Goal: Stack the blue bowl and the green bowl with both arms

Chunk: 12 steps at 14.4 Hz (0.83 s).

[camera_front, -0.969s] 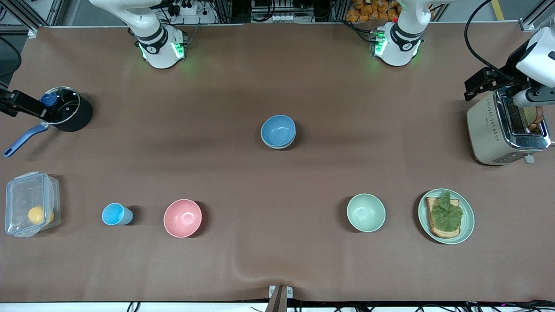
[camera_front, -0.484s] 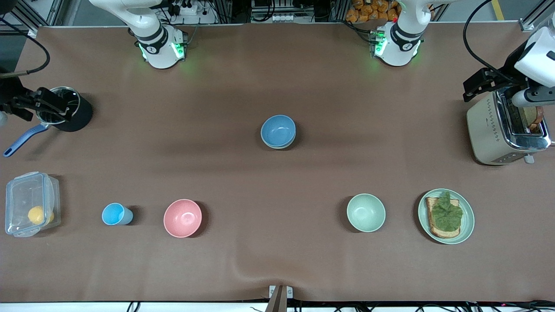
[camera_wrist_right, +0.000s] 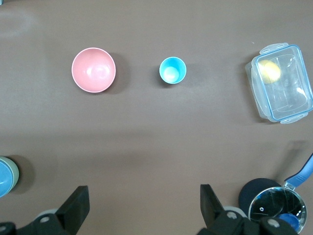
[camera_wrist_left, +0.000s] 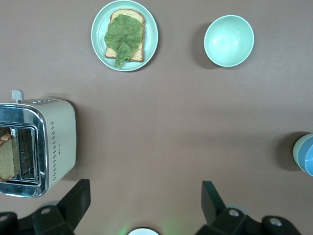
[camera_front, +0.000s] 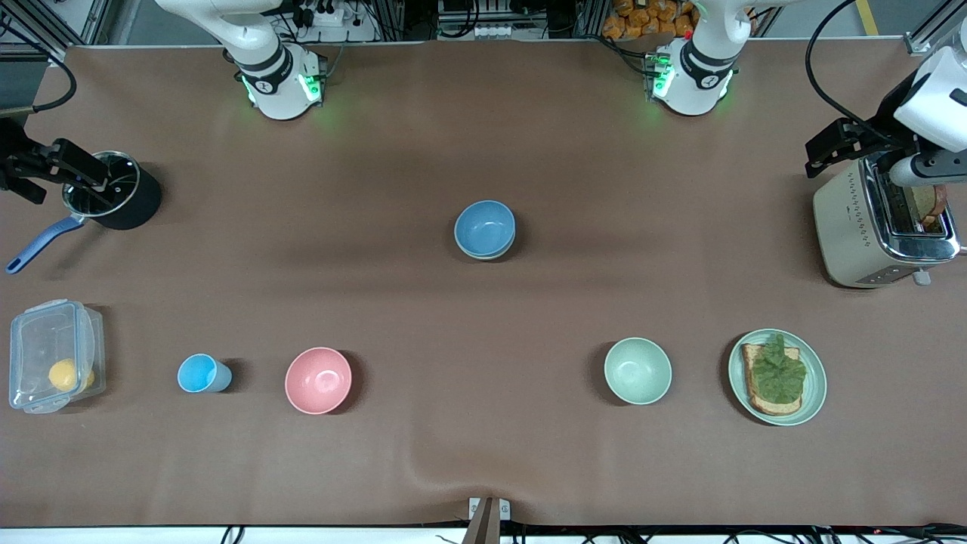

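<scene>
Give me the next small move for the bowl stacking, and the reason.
Probably nothing more on the bowls: the blue bowl already sits inside the green bowl mid-table. The left gripper hangs open over the toaster, and the right gripper hangs open over the pot. I'd just move both arms to rest.

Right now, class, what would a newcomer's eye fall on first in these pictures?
The blue bowl, nested in the green bowl, sits alone mid-table. The left hand hangs over the toaster, open; the right hand is over the black pot, open.
</scene>
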Available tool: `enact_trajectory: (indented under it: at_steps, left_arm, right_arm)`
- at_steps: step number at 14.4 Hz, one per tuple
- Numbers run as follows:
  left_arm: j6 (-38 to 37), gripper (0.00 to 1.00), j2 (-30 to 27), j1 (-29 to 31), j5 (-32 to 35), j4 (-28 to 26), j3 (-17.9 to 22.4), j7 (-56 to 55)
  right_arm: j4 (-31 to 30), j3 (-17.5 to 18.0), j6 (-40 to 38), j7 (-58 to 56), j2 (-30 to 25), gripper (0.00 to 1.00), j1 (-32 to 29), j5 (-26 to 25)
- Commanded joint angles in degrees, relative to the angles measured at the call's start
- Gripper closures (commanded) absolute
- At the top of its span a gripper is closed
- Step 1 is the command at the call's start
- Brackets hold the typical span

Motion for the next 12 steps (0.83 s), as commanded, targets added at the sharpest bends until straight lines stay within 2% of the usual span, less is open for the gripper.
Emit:
enact_trajectory:
  at_steps: [1,12]
  left_arm:
    - [0.3,0.0,-0.5,-0.6,-2.3,0.0,0.9,1.2]
    - [0.3,0.0,-0.5,-0.6,-2.4,0.0,1.2,1.1]
  right_arm:
    - [0.2,1.0,0.3,-0.5,-0.4,0.0,-0.9,-1.6]
    - [0.8,0.9,0.2,-0.3,0.1,0.0,-1.5,-1.4]
